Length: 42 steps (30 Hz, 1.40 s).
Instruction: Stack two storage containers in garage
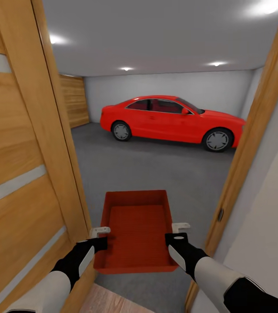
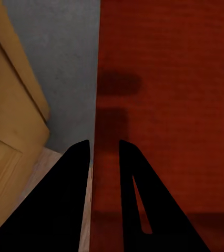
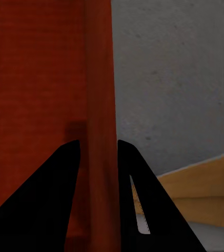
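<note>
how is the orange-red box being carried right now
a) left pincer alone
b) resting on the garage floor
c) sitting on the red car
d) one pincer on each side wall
d: the left pincer and the right pincer each straddle a side wall of the storage container, held above the grey floor.

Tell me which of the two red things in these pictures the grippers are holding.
The storage container, the open box gripped on both side walls; the red car stands far off.

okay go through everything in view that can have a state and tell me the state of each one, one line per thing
Storage container: empty, level, held in the air at the doorway.
Left gripper: shut on the container's left wall.
Right gripper: shut on the container's right wall.
Wooden door: open.
Red car: parked, doors shut.
Ceiling lights: on.
</note>
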{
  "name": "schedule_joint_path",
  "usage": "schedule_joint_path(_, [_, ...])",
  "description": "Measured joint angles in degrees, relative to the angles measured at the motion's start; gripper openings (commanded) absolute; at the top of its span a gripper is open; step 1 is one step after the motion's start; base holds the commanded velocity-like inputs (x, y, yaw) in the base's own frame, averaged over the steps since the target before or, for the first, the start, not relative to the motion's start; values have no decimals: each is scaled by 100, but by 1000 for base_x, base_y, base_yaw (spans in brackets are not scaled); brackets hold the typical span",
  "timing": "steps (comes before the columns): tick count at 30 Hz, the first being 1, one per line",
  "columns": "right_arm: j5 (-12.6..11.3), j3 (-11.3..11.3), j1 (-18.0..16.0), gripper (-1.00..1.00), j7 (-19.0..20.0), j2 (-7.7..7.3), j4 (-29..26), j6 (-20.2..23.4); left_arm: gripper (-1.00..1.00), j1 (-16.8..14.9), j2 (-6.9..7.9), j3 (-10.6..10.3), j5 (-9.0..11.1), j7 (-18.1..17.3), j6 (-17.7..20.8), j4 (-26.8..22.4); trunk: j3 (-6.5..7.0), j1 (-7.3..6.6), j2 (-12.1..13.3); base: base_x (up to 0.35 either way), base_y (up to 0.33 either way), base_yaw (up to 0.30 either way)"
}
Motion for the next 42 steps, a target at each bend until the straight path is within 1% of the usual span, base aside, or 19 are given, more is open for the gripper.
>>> schedule_joint_path(5, [-3,2,0,-100,9,-4,1,-1,-100,0,-3,-1,0,4,0,0,0,0,0,8,2,-193])
schedule_joint_path(8, [-5,2,0,-100,84,-52,3,6,-100,0,-52,-5,6,68,1,6,0,-1,-1,84,66,-32])
schedule_joint_path(22, [-2,1,0,-100,80,-50,1,8,-100,0,-49,-4,6,64,2,6,0,-2,-1,184,187,-2])
schedule_joint_path(25, [-1,1,0,-100,41,-23,1,7,-100,1,-20,-1,4,26,1,6,0,-1,0,119,94,-38])
schedule_joint_path(26, [4,-2,0,-100,2,-1,0,8,-100,0,-1,2,0,-1,1,5,0,-1,0,54,39,-141])
schedule_joint_path(42, [1,1,0,-100,18,-9,0,7,-100,0,-6,2,0,6,0,7,0,0,0,16,11,-224])
